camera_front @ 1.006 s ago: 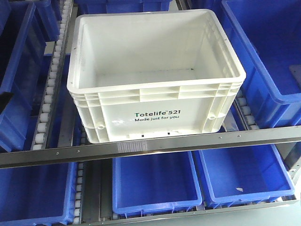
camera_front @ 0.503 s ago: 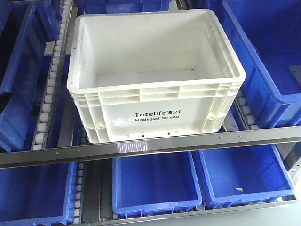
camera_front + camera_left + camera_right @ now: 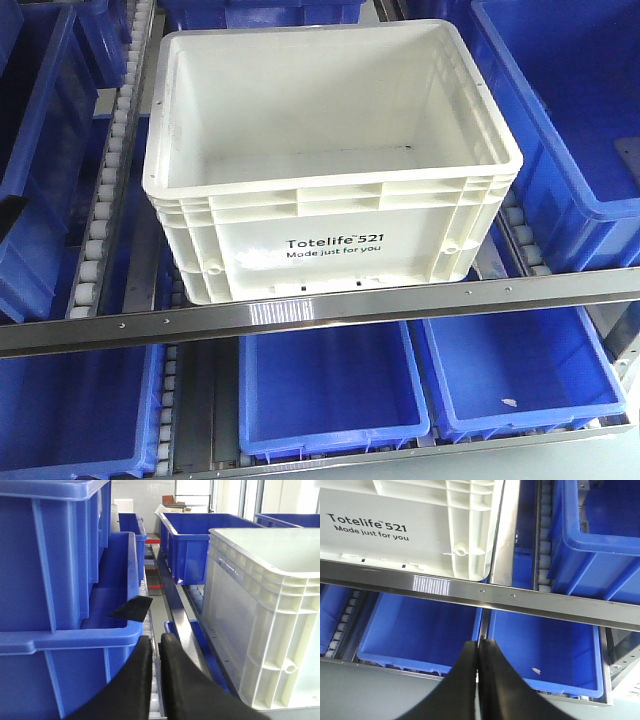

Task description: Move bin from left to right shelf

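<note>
Warehouse: roller racks (image 3: 100,215), blue bins (image 3: 330,385)

The bin (image 3: 330,150) is plain white with black lettering on its front wall. Blue bins (image 3: 330,385) surround it from 3 to 9 o'clock. The right shelf (image 3: 480,292) is grey steel, with white rollers (image 3: 100,215) and a striped reflection.

The empty white bin (image 3: 330,160) sits upright on the roller shelf (image 3: 100,215), just behind its steel front rail.
</note>
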### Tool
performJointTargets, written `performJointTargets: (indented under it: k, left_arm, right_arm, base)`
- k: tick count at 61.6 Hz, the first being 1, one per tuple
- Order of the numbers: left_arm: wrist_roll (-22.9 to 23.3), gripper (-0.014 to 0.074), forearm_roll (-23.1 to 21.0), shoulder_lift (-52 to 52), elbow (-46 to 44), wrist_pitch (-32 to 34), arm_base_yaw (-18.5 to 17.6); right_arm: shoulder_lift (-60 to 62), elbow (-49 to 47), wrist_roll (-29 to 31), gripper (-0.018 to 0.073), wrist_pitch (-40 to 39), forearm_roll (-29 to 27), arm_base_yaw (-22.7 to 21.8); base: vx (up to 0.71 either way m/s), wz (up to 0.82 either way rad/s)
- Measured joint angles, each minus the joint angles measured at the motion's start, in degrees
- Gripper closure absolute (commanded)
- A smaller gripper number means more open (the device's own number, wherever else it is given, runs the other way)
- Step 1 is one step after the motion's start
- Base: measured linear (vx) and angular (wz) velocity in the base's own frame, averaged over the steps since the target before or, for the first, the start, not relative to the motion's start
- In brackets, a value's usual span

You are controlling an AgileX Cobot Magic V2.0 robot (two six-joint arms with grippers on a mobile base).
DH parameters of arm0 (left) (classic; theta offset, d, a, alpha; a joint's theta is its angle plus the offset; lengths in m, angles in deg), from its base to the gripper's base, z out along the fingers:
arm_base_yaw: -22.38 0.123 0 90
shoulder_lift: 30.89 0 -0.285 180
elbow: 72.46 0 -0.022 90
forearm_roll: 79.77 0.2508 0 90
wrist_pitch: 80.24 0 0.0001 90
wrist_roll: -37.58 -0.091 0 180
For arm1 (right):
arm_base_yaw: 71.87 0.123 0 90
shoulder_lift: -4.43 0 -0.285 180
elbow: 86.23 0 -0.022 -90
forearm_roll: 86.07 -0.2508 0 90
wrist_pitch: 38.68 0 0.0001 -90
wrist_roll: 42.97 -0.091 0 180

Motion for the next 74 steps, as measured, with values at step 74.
performJointTargets:
  k: [74]
  left_arm:
    - [0.4,0.0568,0.6,0.0,0.0,0.0,0.0]
  right_arm:
    - [21.8,27.4,0.3,0.0568,-30.2,0.2,-16.0]
  base:
    - [0.0,0.0]
